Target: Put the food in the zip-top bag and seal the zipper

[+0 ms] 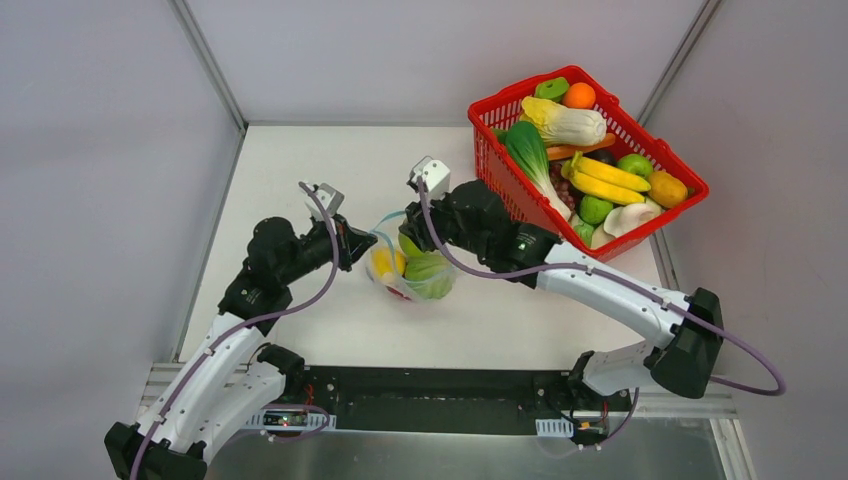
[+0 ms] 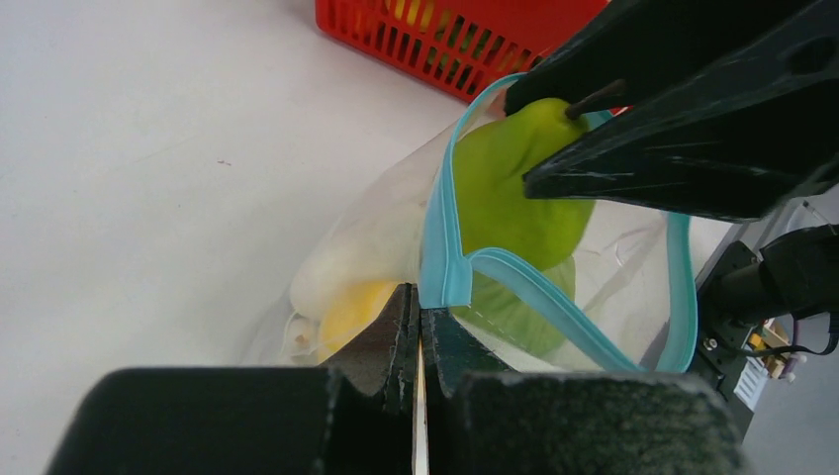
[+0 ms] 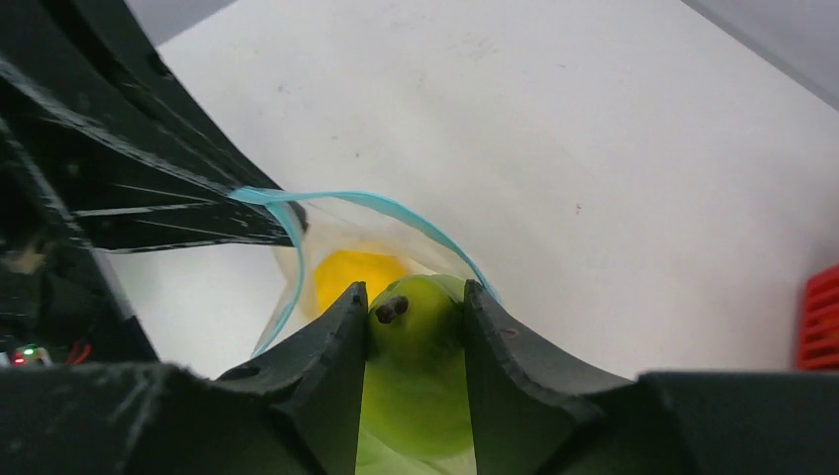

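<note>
Loading step: left pincer [image 2: 419, 319] clenched on the zipper [image 2: 442, 247] of the zip-top bag [image 2: 376, 237]. Right pincer [image 3: 416, 297] grasps a green pear [image 3: 416, 371] at the bag's mouth; next, release it inside.

Zip-top bag [image 2: 386, 223] contents, partly hidden
Inside the bag, the yellow piece [image 2: 346, 312] blurs behind plastic, half covered by the left gripper [image 2: 419, 319]. The green fruit [image 3: 416, 366] at the bag's mouth runs off the right wrist view's bottom edge. The red basket [image 2: 416, 35] beyond the bag is cropped.

The zipper [image 2: 436, 247] is teal-blue, the pear [image 3: 420, 329] green, the basket [image 1: 500, 175] red.
</note>
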`<action>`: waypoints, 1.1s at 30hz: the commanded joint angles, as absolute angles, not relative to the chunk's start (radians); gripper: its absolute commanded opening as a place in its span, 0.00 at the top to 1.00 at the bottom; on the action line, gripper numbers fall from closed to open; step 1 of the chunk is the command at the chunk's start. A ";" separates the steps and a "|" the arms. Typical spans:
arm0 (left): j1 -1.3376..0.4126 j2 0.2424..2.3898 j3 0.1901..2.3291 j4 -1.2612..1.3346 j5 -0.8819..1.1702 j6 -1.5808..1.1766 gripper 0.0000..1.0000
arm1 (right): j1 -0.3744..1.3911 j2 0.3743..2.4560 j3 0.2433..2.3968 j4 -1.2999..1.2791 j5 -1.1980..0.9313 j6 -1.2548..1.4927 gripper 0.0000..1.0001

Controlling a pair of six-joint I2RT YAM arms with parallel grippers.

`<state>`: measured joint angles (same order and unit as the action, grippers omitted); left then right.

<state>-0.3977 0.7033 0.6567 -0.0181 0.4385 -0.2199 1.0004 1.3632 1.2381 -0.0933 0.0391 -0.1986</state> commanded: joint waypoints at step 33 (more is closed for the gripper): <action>-0.390 0.679 0.697 0.034 0.330 -0.378 1.00 | 0.889 1.201 1.160 0.028 -0.060 -0.072 0.65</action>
<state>-0.3977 0.6994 0.6712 -0.0196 0.3534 -0.3580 0.8917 1.1942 1.1633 0.0448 -0.1120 -0.1543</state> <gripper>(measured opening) 0.008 0.311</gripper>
